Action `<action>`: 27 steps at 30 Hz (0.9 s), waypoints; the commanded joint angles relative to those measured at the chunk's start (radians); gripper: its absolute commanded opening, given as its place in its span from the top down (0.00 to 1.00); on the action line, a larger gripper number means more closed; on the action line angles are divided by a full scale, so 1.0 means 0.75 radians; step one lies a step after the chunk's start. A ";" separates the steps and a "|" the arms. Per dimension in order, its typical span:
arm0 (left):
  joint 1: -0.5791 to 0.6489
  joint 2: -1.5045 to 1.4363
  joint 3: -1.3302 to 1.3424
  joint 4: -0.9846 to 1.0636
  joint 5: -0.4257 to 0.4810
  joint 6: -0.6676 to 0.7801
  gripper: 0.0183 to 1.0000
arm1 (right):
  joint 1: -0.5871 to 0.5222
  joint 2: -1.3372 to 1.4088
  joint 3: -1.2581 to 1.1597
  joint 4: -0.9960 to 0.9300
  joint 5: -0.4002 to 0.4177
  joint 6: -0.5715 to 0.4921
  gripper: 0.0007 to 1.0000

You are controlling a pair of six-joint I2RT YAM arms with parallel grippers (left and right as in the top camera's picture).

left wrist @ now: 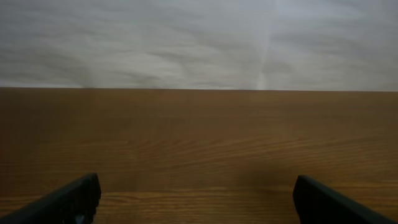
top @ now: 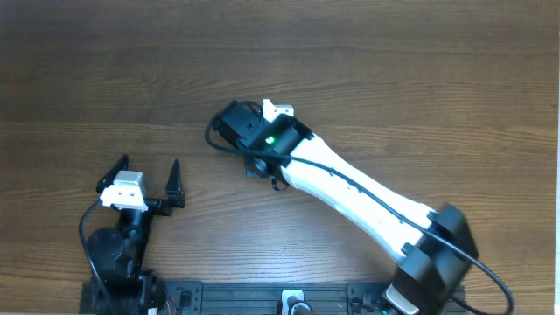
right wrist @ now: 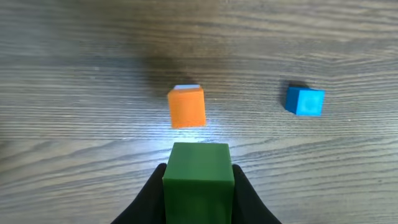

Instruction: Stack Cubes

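My right gripper (right wrist: 198, 173) is shut on a green cube (right wrist: 199, 186), held above the wooden table. Just beyond it an orange cube (right wrist: 186, 107) sits on the table, with a thin pale blue edge (right wrist: 186, 88) peeking out at its far side. A blue cube (right wrist: 305, 101) lies apart from the orange one, off to one side. In the top view the right arm (top: 350, 188) stretches to the table's middle, and its wrist covers the cubes. My left gripper (top: 149, 173) rests near its base at the front left, open and holding nothing (left wrist: 199, 208).
The brown wooden table (top: 420, 79) stretches bare around the arms. A pale wall (left wrist: 199, 37) rises past the table's far edge in the left wrist view. Black cables loop beside the right wrist (top: 214, 136).
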 commanded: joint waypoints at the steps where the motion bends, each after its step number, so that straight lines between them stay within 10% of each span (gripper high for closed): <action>1: 0.007 -0.008 -0.007 0.000 0.012 0.019 0.00 | -0.047 0.076 0.032 0.001 -0.067 -0.054 0.99; 27: 0.007 -0.008 -0.007 0.000 0.012 0.019 0.00 | -0.112 0.142 0.028 0.090 -0.145 -0.158 0.99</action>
